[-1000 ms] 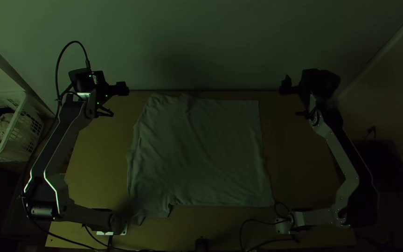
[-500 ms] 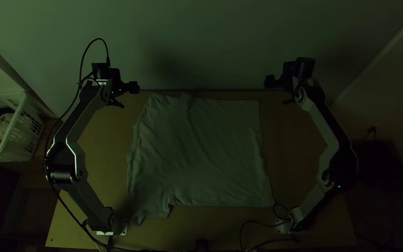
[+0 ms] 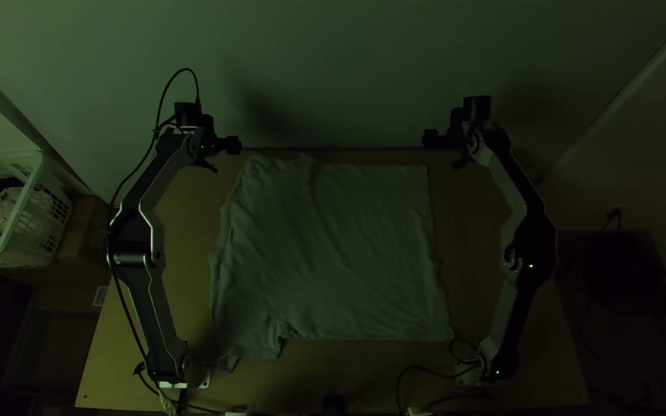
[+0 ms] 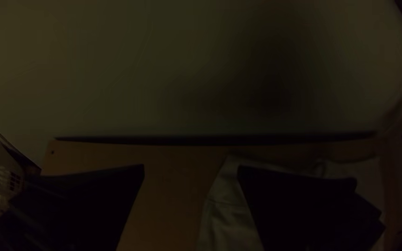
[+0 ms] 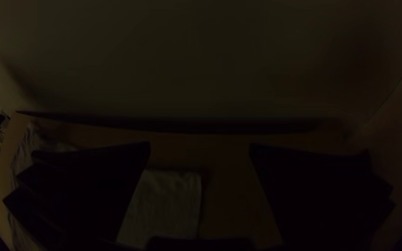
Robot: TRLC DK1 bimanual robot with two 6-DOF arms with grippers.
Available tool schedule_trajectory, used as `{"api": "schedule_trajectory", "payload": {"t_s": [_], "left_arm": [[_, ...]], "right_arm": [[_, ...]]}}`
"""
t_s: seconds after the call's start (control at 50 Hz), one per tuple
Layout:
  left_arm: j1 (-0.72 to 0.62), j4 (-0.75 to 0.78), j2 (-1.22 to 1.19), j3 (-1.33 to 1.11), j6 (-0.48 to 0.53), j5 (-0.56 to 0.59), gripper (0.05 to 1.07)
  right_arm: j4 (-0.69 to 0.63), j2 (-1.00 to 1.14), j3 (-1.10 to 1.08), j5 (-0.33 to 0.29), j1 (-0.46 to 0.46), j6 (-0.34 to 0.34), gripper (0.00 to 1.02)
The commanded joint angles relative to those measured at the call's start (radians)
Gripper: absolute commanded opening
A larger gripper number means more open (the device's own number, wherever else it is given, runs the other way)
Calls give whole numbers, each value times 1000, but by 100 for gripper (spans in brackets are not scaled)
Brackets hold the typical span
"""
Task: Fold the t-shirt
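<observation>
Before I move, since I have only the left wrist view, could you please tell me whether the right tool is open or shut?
Observer: The right tool is open, its two fingers wide apart.
Operator: Thank you. Could you tell me how the t-shirt's near side lies?
Observer: In the top view, the t-shirt has a fairly straight near edge, with a short part jutting towards the bases at the near left corner.
Operator: And where does the right tool appear from above?
Observer: It appears just past the far edge of the table, close to the t-shirt's far right corner.
</observation>
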Motion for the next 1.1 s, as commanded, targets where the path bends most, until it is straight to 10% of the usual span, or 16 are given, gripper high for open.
{"api": "schedule_trajectory", "payload": {"t_s": [0.0, 0.78, 0.92, 1.08], "left_arm": [[-13, -14, 62, 66, -4, 11, 101], [-28, -43, 242, 236, -16, 31, 97], [-24, -43, 247, 236, -16, 31, 97], [-24, -41, 251, 237, -16, 31, 97]], "right_arm": [[-71, 84, 104, -5, 9, 66, 98], [-222, 354, 263, 18, 61, 173, 80], [-220, 378, 265, 20, 61, 175, 60], [-222, 381, 266, 20, 59, 210, 9]]}}
